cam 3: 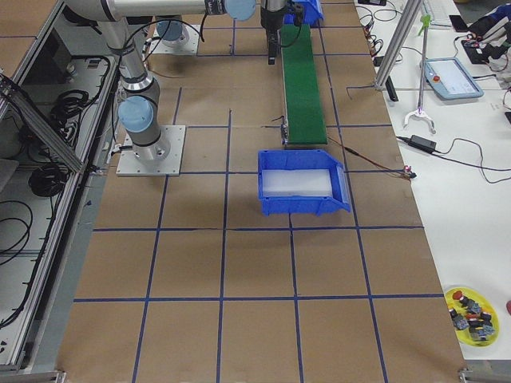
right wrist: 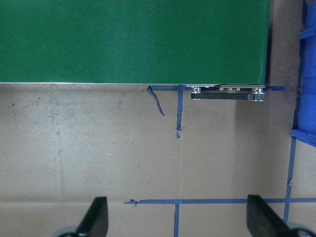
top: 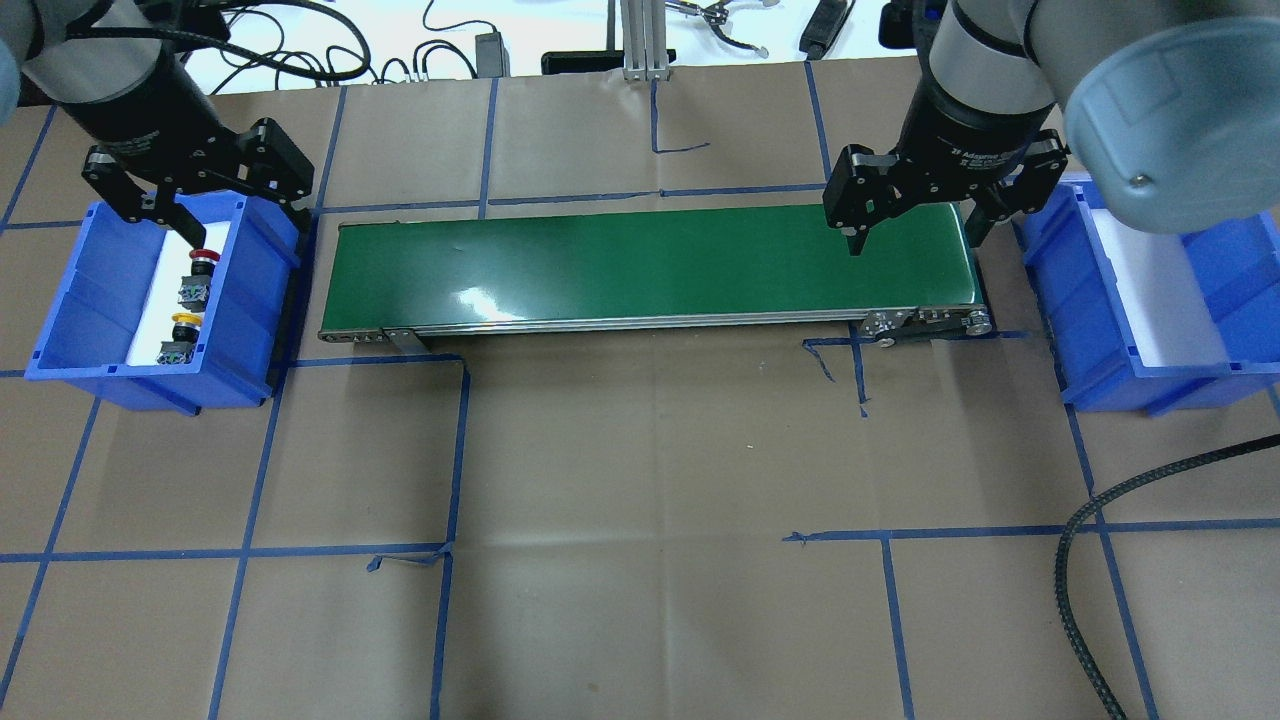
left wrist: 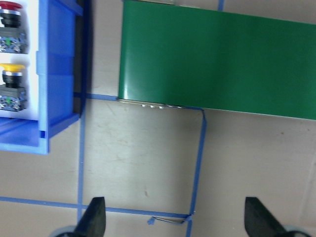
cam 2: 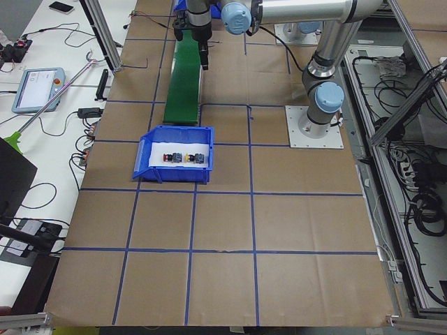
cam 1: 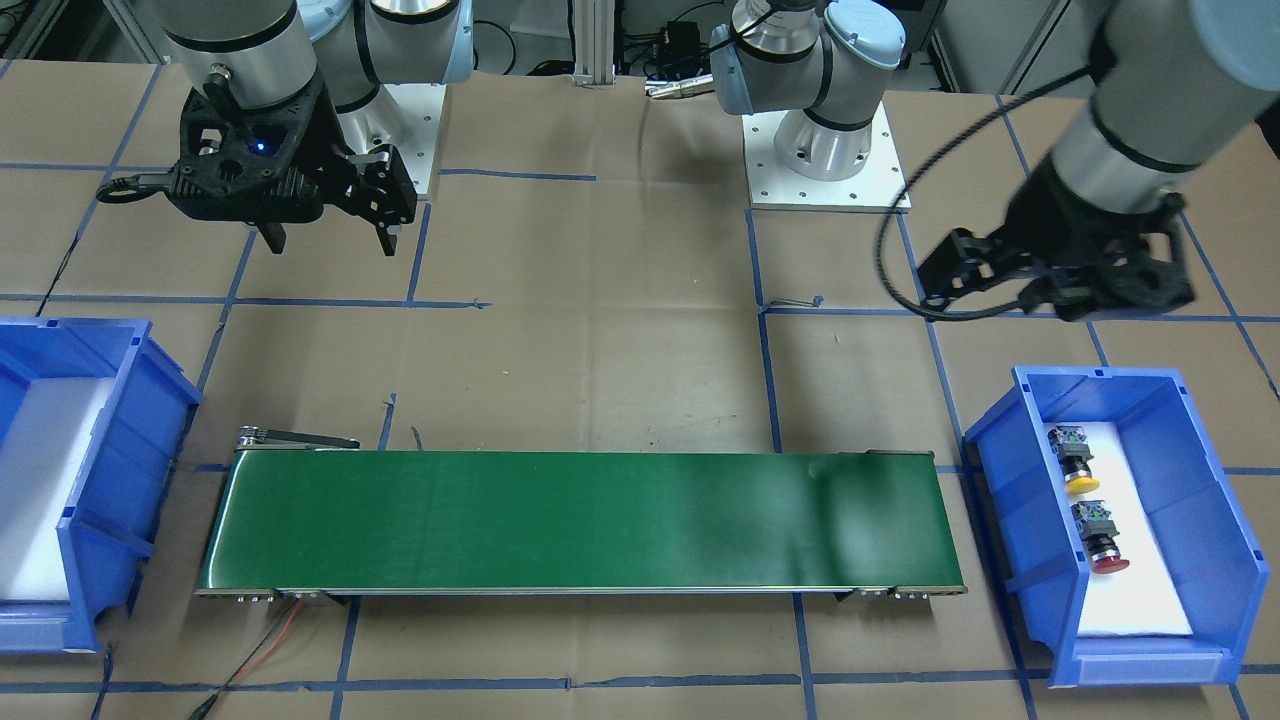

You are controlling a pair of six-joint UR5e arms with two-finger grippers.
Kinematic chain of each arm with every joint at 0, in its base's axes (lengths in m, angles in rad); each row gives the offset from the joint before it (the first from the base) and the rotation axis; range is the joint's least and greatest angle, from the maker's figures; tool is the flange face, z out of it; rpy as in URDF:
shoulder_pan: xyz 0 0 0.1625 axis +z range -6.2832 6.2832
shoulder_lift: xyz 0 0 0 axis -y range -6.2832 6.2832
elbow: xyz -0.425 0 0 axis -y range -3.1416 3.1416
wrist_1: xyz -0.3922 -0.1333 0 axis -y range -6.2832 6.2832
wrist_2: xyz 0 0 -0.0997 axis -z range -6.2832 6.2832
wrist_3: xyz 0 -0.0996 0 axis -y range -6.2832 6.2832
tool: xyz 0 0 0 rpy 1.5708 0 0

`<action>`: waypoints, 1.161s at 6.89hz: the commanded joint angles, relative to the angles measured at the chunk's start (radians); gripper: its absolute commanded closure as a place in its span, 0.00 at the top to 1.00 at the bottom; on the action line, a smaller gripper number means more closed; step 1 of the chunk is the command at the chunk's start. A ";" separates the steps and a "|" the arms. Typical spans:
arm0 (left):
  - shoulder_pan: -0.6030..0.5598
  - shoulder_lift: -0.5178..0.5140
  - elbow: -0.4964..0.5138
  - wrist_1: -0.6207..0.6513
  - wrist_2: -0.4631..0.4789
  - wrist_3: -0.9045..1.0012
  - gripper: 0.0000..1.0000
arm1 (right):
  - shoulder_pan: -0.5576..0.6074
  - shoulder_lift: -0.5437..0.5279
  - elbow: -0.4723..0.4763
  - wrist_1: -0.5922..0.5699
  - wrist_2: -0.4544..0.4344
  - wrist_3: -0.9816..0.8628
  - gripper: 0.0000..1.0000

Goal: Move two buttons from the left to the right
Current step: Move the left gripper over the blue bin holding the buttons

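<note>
Two buttons lie in the left blue bin (top: 70,330) on white foam: a red-capped one (top: 200,272) and a yellow-capped one (top: 180,335). They also show in the front view, yellow (cam 1: 1078,465) and red (cam 1: 1100,540), and in the left wrist view, red (left wrist: 11,24) and yellow (left wrist: 12,84). My left gripper (top: 225,215) hangs open and empty above the table beside that bin, and shows blurred in the front view (cam 1: 1040,290). My right gripper (top: 915,240) is open and empty above the right end of the green conveyor belt (top: 650,265).
The right blue bin (top: 1220,300) holds only white foam and stands just past the belt's right end. A black cable (top: 1100,540) lies at the near right. Blue tape lines cross the brown table. A yellow dish of spare parts (cam 3: 471,313) sits off the table.
</note>
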 commanded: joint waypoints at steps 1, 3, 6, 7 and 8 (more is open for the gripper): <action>0.137 -0.029 0.004 0.007 0.006 0.167 1.00 | 0.000 -0.004 0.003 -0.004 -0.001 -0.001 1.00; 0.274 -0.069 0.003 0.030 0.006 0.345 1.00 | -0.002 -0.007 -0.003 -0.001 -0.001 0.000 1.00; 0.357 -0.167 -0.014 0.190 0.006 0.474 1.00 | 0.000 -0.006 -0.005 -0.002 0.002 0.002 1.00; 0.359 -0.181 -0.035 0.253 0.004 0.476 1.00 | 0.001 -0.009 -0.005 -0.010 0.004 0.007 1.00; 0.359 -0.192 -0.040 0.263 0.006 0.474 1.00 | 0.001 -0.006 -0.005 -0.014 0.009 0.007 1.00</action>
